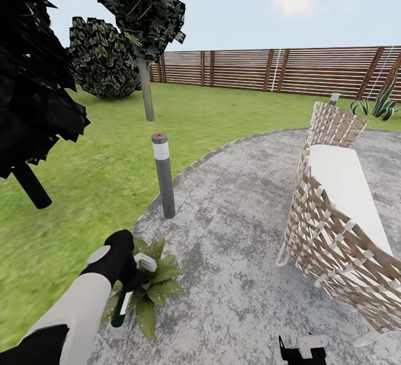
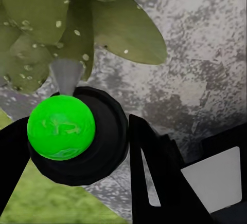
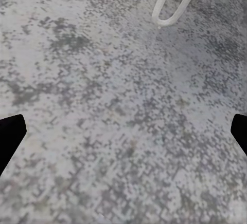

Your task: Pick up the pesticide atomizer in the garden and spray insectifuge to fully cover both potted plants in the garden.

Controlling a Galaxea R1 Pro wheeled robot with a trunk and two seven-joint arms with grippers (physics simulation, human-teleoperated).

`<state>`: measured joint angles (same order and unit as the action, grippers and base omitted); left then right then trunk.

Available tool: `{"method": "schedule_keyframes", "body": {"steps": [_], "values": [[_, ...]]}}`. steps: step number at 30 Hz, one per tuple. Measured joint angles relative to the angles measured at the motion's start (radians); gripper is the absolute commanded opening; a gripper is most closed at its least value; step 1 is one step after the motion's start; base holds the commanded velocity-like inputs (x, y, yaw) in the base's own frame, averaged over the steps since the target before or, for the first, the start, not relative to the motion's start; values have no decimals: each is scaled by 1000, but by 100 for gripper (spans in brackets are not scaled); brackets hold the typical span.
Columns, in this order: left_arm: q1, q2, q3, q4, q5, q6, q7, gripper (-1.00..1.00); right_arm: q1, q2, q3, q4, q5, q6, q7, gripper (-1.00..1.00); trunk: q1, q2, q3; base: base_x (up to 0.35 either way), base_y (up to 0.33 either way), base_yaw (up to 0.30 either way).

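so the left gripper (image 1: pixel 129 276) is clamped on the slim dark-green pesticide atomizer with the white label strip (image 1: pixel 123 298), holding it right over a low rosette of broad speckled green leaves (image 1: pixel 153 281) at the edge of the round grey stone patio (image 1: pixel 234 231). from the left wrist cam the bottle's green end (image 2: pixel 60 127) sits between the black fingers (image 2: pixel 154 172), leaves (image 2: pixel 77 23) just beyond. right gripper (image 3: pixel 123 131) hangs over bare stone, fingers wide apart. grey bollard lamp (image 1: pixel 163 175) stands near, woven chair (image 1: pixel 334 209) opposite.
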<state>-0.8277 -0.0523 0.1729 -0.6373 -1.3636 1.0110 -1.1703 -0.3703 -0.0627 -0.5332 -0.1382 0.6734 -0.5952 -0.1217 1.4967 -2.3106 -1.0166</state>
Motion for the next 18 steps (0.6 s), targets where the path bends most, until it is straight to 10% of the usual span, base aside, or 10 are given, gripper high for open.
{"method": "schedule_keyframes", "body": {"steps": [18], "values": [[-24,-33,1,76,3,0,-6,-100,0,0,0,0,0,0,0,100,0,0,0,0,0,0]]}}
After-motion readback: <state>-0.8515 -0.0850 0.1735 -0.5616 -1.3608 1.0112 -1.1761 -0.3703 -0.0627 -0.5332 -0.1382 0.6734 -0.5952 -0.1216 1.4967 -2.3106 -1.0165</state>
